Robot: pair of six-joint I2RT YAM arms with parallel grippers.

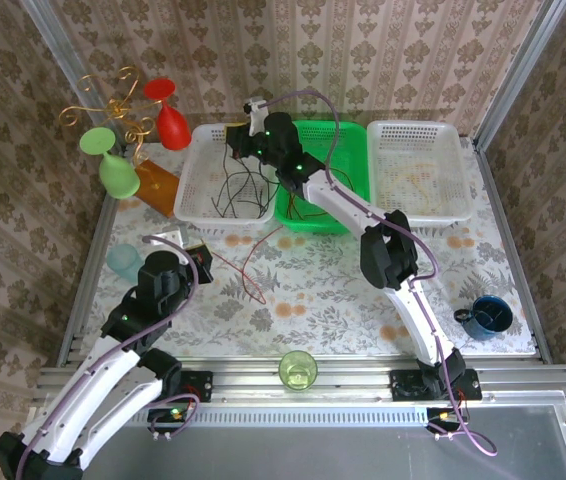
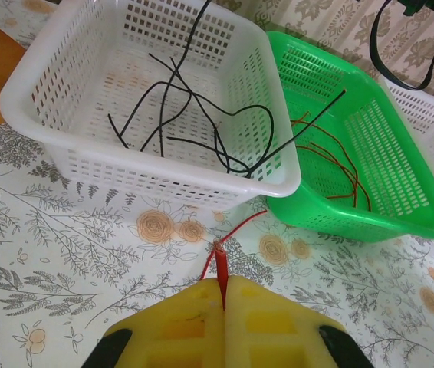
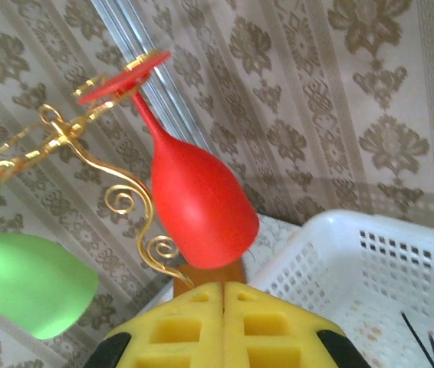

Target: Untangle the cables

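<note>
My left gripper (image 1: 201, 258) (image 2: 224, 280) is raised over the table, shut on the end of a red cable (image 2: 236, 230). That cable (image 1: 253, 285) trails across the flowered cloth toward the baskets. Several black cables (image 2: 194, 115) (image 1: 238, 185) lie in the left white basket (image 2: 148, 165), and one strand rises steeply out of it. My right gripper (image 1: 235, 140) (image 3: 223, 285) hangs above the middle of that basket's far side, jaws shut; black strands run up to it, though the grip itself is hidden under the pads. Orange-red cables (image 2: 332, 157) lie in the green basket (image 2: 370, 222).
A second white basket (image 1: 418, 215) stands right of the green one. The gold curly stand (image 1: 113, 105) holds a red glass (image 3: 198, 199) and a green glass (image 3: 29, 284) close to my right gripper. A blue mug (image 1: 488, 315), a green cup (image 1: 298, 370) and a pale cup (image 1: 123, 262) stand on the table.
</note>
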